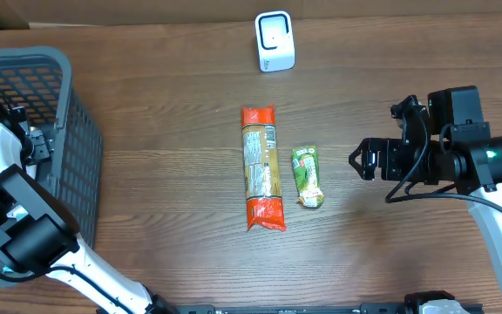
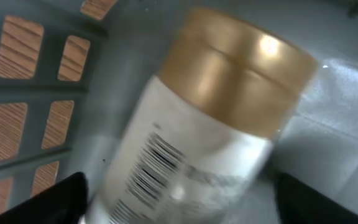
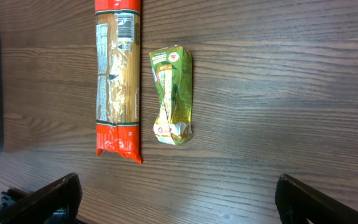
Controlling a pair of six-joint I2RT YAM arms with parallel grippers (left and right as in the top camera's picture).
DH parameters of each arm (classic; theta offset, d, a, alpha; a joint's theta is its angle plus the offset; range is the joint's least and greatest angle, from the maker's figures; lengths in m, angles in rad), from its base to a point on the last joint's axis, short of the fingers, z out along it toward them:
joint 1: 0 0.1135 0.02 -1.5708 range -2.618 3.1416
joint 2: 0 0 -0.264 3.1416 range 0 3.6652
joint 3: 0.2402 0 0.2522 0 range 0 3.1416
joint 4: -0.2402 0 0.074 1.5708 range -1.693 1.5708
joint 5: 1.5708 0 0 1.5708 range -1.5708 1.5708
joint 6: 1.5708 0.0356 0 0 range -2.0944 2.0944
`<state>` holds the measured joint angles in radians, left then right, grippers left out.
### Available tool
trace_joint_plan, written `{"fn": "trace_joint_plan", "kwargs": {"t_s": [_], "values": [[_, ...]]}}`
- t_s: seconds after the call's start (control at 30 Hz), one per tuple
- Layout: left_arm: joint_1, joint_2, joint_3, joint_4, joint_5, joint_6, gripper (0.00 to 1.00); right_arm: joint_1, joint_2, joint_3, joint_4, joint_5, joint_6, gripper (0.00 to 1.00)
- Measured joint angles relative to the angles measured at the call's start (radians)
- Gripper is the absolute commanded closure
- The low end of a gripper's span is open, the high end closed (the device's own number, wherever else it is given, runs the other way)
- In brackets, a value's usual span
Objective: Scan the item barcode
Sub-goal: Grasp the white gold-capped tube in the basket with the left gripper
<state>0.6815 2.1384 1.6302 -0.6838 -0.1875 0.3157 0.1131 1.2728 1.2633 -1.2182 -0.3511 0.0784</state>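
We see the left gripper, fingers apart, flanking a gold-capped bottle mid-frame; the right gripper gapes wide.

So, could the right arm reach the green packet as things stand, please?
Probably yes: the open right hand faces the green packet across bare table, and the pasta pack lies on its far side.

Left of the pasta packet, open table is left as far as the basket wall; right of it, passage is pinched by a green pouch (just beside, not touching).
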Motion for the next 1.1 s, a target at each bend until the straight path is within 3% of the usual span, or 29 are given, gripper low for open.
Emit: {"fn": "trace_joint_plan", "kwargs": {"t_s": [0.1, 0.2, 0.37, 0.53, 0.73, 1.1], "values": [[0.0, 0.006, 0.002, -0.005, 0.004, -0.008, 0.72, 0.0, 0.0, 0.0, 0.0, 0.0, 0.0, 0.0], [-0.001, 0.011, 0.002, -0.014, -0.003, -0.01, 0.96, 0.0, 0.0, 0.0, 0.0, 0.0, 0.0, 0.0], [-0.001, 0.01, 0.022, -0.048, -0.016, -0.033, 0.96, 0.0, 0.0, 0.0, 0.0, 0.0, 0.0, 0.0], [-0.001, 0.011, 0.07, -0.159, -0.005, -0.135, 0.96, 0.0, 0.0, 0.0, 0.002, 0.0, 0.0, 0.0], [0.001, -0.009, 0.177, -0.274, 0.115, -0.194, 0.96, 0.0, 0.0, 0.0, 0.003, 0.0, 0.0, 0.0], [0.0, -0.464, 0.325, -0.286, 0.314, -0.212, 0.96, 0.0, 0.0, 0.0, -0.002, 0.0, 0.0, 0.0]]}}
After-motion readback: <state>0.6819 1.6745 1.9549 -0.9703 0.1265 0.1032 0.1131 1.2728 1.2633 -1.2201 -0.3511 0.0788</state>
